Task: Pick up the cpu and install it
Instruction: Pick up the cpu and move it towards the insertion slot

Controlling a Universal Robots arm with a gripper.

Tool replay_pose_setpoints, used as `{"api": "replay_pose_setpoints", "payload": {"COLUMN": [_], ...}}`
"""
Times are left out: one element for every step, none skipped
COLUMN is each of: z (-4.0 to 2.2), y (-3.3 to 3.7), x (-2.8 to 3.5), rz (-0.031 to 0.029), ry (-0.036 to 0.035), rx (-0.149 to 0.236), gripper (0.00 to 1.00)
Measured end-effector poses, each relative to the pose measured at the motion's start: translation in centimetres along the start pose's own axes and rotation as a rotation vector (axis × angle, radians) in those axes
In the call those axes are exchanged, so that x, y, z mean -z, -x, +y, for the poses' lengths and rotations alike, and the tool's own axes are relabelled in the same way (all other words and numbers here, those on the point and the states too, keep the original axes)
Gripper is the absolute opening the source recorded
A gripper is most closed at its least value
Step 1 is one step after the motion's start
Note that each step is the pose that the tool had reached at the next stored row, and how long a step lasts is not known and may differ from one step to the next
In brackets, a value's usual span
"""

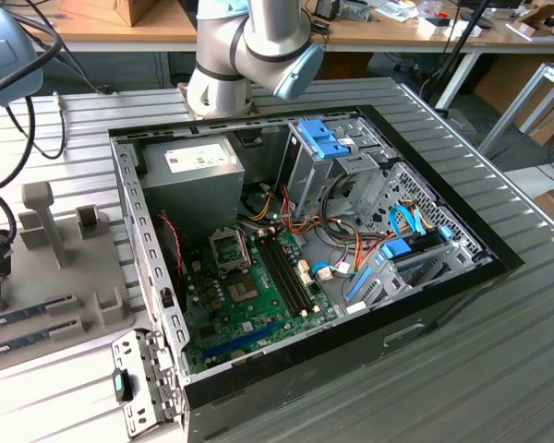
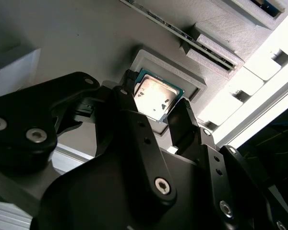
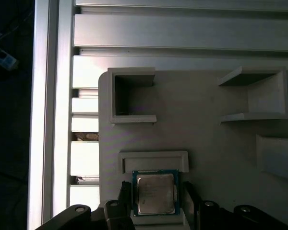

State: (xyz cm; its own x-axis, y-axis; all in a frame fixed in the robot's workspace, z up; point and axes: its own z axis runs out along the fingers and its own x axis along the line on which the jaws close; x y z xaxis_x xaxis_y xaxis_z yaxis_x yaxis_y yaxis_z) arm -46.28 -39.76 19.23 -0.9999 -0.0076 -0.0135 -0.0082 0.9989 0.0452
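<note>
The cpu [image 3: 155, 192], a small square chip with a silvery top and a thin green rim, lies flat in a shallow recess of a grey holder [image 3: 206, 139]. It shows in both wrist views, brightly lit in the second wrist view [image 2: 152, 98]. My gripper [image 3: 156, 201] [image 2: 156, 104] straddles it, with one black finger [image 3: 125, 201] on each side of the chip and only narrow gaps between. The chip still rests in its recess. In the exterior view the green motherboard [image 1: 249, 309] lies inside the opened computer case, its metal-framed socket [image 1: 229, 247] uncovered.
The grey holder [image 1: 69, 268] stands on the ribbed metal table at the exterior view's left, beside the case [image 1: 462, 277], and carries long memory sticks [image 1: 28, 318]. The arm's base [image 1: 222, 88] rises behind the case. Cables and drive cages [image 1: 337, 152] crowd the case.
</note>
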Motion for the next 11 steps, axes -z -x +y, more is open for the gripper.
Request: {"api": "replay_pose_setpoints", "payload": {"z": [0.00, 0.00, 0.00, 0.00, 0.00, 0.00, 0.00, 0.00, 0.00, 0.00, 0.00], "y": [0.00, 0.00, 0.00, 0.00, 0.00, 0.00, 0.00, 0.00, 0.01, 0.01, 0.01], "x": [0.00, 0.00, -0.01, 0.00, 0.00, -0.01, -0.01, -0.01, -0.02, -0.02, -0.02], "rz": [-0.0001, 0.0000, 0.0000, 0.0000, 0.0000, 0.0000, 0.0000, 0.0000, 0.0000, 0.0000, 0.0000], "ry": [0.0000, -0.0001, 0.0000, 0.0000, 0.0000, 0.0000, 0.0000, 0.0000, 0.0000, 0.0000, 0.0000], "rx": [0.000, 0.000, 0.000, 0.000, 0.000, 0.000, 0.000, 0.000, 0.000, 0.000, 0.000], "gripper": [0.54, 0.47, 0.47, 0.47, 0.47, 0.47, 0.47, 0.47, 0.47, 0.47, 0.47]}}
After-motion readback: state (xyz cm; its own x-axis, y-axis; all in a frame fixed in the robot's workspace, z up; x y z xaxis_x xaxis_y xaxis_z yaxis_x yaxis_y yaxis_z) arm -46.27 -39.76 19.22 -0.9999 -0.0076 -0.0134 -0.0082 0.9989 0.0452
